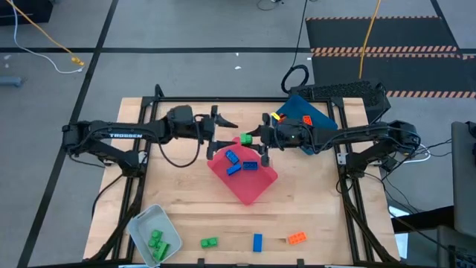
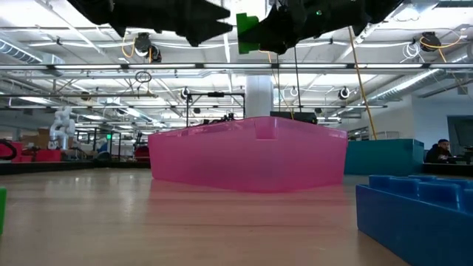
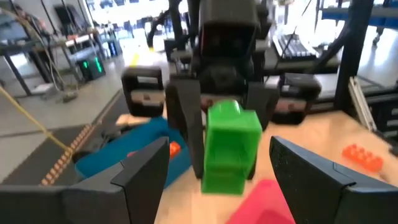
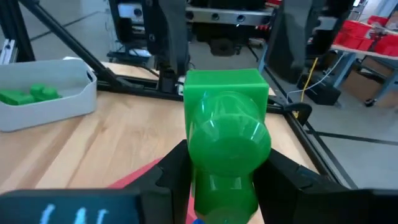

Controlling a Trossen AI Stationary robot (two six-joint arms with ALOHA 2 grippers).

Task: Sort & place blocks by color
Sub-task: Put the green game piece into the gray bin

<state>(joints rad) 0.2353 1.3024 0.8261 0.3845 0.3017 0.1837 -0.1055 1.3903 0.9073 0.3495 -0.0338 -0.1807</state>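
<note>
A green block (image 1: 245, 139) hangs in the air above the far edge of the pink-red tray (image 1: 256, 190), with my right gripper (image 1: 254, 139) shut on it. My left gripper (image 1: 227, 134) faces it from the table's left, open. Its two fingers (image 3: 146, 177) stand apart from the block (image 3: 231, 146) on either side and touch nothing. Several blue blocks (image 1: 239, 161) lie in the pink-red tray. An orange block (image 1: 306, 119) lies in the dark blue tray (image 1: 316, 113). Green blocks (image 1: 157, 242) lie in the pale grey tray (image 1: 141, 221). My right gripper pinches the green block's two opposite side faces (image 4: 199, 177) between its two fingers (image 4: 171, 171). The fingers come level from the table's right side. The block is lifted clear above the pink-red tray, its studded end (image 4: 229, 134) pointing toward the right gripper.
Near the table's front edge lie a loose green block (image 1: 209, 242), a blue block (image 1: 257, 242) and an orange block (image 1: 297, 238). The pale grey tray sits at the front left corner, the dark blue tray at the far right. A keyboard (image 1: 342, 92) lies beyond the table.
</note>
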